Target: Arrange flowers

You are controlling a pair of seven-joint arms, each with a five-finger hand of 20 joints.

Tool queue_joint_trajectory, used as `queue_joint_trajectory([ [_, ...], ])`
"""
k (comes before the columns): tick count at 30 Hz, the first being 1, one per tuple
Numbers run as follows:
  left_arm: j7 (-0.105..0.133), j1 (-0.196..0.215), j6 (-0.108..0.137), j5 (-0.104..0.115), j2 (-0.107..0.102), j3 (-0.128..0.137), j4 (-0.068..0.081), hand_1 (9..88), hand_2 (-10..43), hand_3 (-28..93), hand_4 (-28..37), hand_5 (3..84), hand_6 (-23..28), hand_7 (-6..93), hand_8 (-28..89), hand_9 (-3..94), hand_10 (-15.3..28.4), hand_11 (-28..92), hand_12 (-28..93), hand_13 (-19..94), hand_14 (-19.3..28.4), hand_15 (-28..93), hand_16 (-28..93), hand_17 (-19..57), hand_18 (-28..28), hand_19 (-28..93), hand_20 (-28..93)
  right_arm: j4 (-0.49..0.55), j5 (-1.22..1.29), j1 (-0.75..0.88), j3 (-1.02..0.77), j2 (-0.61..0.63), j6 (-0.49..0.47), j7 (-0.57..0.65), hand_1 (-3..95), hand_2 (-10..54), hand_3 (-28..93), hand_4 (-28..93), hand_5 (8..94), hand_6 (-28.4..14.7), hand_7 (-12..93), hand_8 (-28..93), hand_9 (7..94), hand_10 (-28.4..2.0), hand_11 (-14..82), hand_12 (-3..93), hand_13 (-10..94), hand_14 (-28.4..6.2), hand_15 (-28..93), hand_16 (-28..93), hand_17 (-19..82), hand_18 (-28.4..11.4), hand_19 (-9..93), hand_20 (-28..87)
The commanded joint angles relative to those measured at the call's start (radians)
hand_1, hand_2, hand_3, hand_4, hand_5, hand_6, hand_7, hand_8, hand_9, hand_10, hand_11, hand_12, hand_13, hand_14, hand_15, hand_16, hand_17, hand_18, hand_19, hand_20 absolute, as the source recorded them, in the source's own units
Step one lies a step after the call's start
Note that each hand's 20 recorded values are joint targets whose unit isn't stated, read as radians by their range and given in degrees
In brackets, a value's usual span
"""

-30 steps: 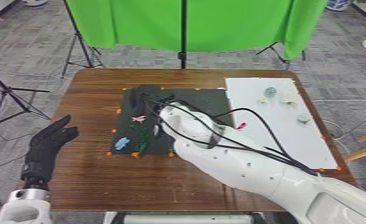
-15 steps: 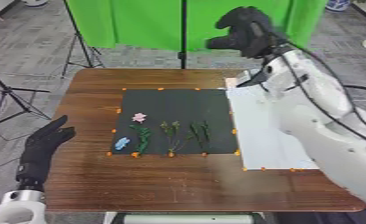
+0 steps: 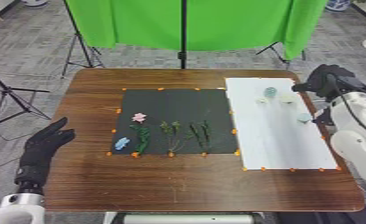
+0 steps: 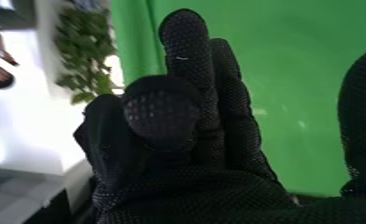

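The right arm (image 3: 353, 145) runs off the head view's right edge and hides part of the table's (image 3: 197, 187) right side. The left arm (image 3: 21, 207) is cut off at the near edge. The pale pieces (image 3: 287, 98) at right are too small to identify. The right wrist view's leafy plant (image 4: 82, 50) is blurred.

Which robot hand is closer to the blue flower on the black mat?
Left. The left robot hand is just left of the blue flower, off the black mat; the right robot hand is far across, by the white sheet's right edge.
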State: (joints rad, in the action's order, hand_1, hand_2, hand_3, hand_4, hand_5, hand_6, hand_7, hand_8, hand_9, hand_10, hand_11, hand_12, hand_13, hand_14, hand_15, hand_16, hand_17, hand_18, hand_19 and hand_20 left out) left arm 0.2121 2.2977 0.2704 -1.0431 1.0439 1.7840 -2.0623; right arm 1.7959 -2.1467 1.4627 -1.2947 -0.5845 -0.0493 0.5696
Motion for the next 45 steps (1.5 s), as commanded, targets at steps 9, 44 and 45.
queue_joint_trajectory([
  [9, -0.023, 0.035, -0.008, -0.006, 0.019, 0.017, -0.009, 30.7, 10.6, 70, -13.8, 39.9, 6.4, 9.7, -7, 44.2, 14.6, 21, 9, 37, 17.8, 18, -3, 7.5, 12.1, 16, 15, -0.147, -0.013, 0.089, 0.046, -0.068, -0.015, 0.047, 23.8, -9.5, 63, -11, 61.3, -1.6, 14, -7, 78.1, -15.1, 29.9, 28.9, 84, -6.7, 65, 35, 58, -18.3, 93, 56],
  [44, -0.038, 0.006, -0.037, -0.009, 0.004, 0.011, 0.008, 30.8, 10.6, 69, -13.7, 40.0, 6.4, 9.8, -7, 44.3, 14.6, 21, 9, 37, 17.8, 18, -3, 7.4, 12.1, 16, 15, 0.036, 0.112, -0.377, 0.572, -0.348, 0.191, -0.131, 59.5, -9.5, 58, -15, 77.6, -1.0, 26, 14, 90.3, -8.3, 21.7, 46.5, 91, -1.1, 63, 37, 65, -14.3, 93, 60],
  [45, -0.04, 0.005, -0.037, -0.011, 0.003, 0.01, 0.008, 30.8, 10.6, 69, -13.6, 40.0, 6.4, 9.7, -7, 44.3, 14.6, 21, 9, 37, 17.8, 18, -3, 7.4, 12.1, 16, 15, 0.023, 0.112, -0.383, 0.586, -0.359, 0.184, -0.131, 59.4, -9.5, 58, -15, 77.6, -0.9, 26, 14, 90.2, -8.3, 21.8, 46.6, 91, -1.1, 63, 37, 65, -14.3, 93, 60],
])
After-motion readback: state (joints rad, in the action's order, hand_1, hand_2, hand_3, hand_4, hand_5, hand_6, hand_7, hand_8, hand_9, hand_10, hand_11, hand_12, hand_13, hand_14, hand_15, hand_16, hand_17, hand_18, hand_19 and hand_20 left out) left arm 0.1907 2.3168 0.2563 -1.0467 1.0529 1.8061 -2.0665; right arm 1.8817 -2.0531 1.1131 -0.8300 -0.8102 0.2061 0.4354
